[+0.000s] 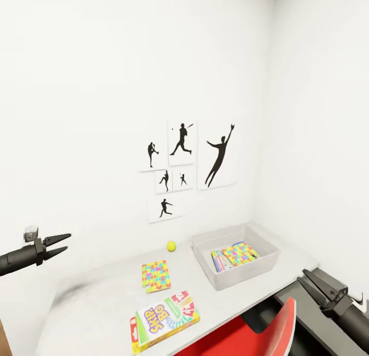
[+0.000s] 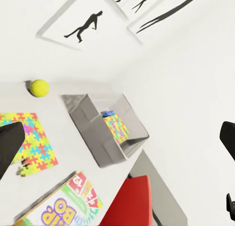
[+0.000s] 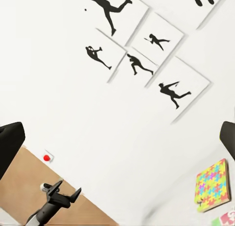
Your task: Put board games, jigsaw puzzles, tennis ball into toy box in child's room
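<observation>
Left claw (image 1: 60, 245) hangs spread and empty at nine o'clock off the table (image 1: 102, 289); right claw (image 1: 313, 285) sits at four o'clock, prongs spread wide, pinching nothing. On the desktop: tennis ball (image 1: 171, 246) at twelve near the wall, one jigsaw puzzle (image 1: 156, 275) flat just below it, a board game (image 1: 164, 320) at six by the front edge; toy box (image 1: 236, 258) at two already holds a puzzle and a game. Ball looks light, fuzzy, prone to roll (squeeze across its middle); puzzle is stiff and block-like, so take an edge; game box is stiff, so clamp a short side.
</observation>
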